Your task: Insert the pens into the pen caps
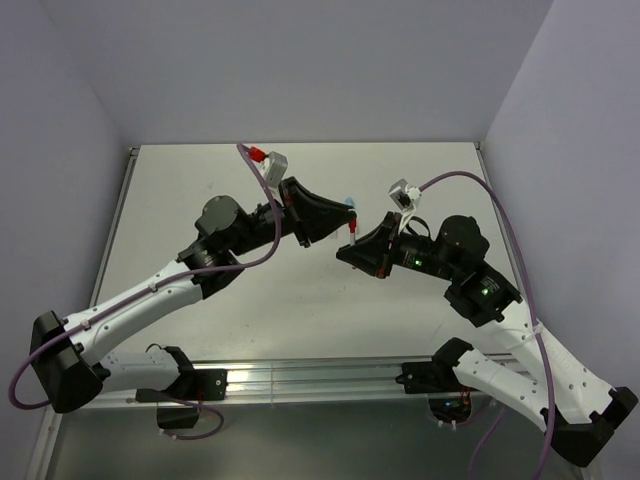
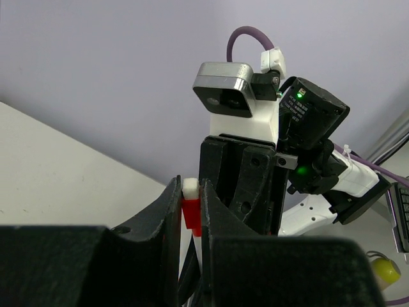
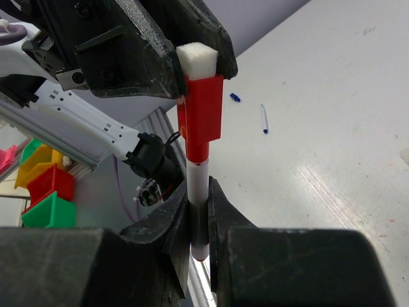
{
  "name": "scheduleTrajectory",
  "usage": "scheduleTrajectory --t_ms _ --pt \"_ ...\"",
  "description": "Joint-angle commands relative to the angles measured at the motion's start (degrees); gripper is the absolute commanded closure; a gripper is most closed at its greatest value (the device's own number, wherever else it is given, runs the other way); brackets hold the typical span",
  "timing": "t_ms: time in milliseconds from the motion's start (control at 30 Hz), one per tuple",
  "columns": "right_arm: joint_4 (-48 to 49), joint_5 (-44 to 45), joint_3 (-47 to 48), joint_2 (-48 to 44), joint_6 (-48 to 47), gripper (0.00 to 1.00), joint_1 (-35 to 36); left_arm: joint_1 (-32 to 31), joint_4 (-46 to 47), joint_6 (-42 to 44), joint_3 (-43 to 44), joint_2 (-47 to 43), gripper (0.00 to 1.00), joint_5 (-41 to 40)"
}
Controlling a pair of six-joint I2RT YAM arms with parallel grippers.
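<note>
My left gripper [image 1: 335, 222] is shut on the tiny red cap [image 2: 190, 214], which has a white top; it also shows in the right wrist view [image 3: 203, 112]. My right gripper [image 3: 199, 220] is shut on a thin white pen [image 3: 198, 185], held upright, its upper end inside the red cap. Both grippers meet in the air over the middle of the table [image 1: 200, 190], the right gripper [image 1: 354, 250] just below the left. A dark-blue cap [image 3: 235, 98] and a thin white pen [image 3: 264, 119] lie on the table beyond. A light-blue piece [image 1: 349, 201] shows behind the left gripper.
A yellow stubby piece [image 2: 383, 272] lies off the table past the right arm. Coloured bins [image 3: 38, 185] stand off the table past the rail at its near edge [image 1: 300, 375]. Walls close the table at the back and both sides.
</note>
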Motion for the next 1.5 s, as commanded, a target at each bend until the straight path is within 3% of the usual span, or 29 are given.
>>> scheduleTrajectory --t_ms 0,733,1467 --pt "19.2 5.6 4.2 -1.1 -0.8 1.0 -0.5 -4.2 -15.6 -0.1 -5.6 2.7 1.0 8.0" --pt "15.7 11.8 5.5 0.0 -2.3 1.0 -0.5 -8.7 -10.4 -6.0 -14.1 1.5 1.0 0.7" --pt "9.6 19.0 8.4 3.2 -3.4 1.0 -0.5 -17.6 -20.1 -11.8 -12.2 2.2 1.0 -22.1"
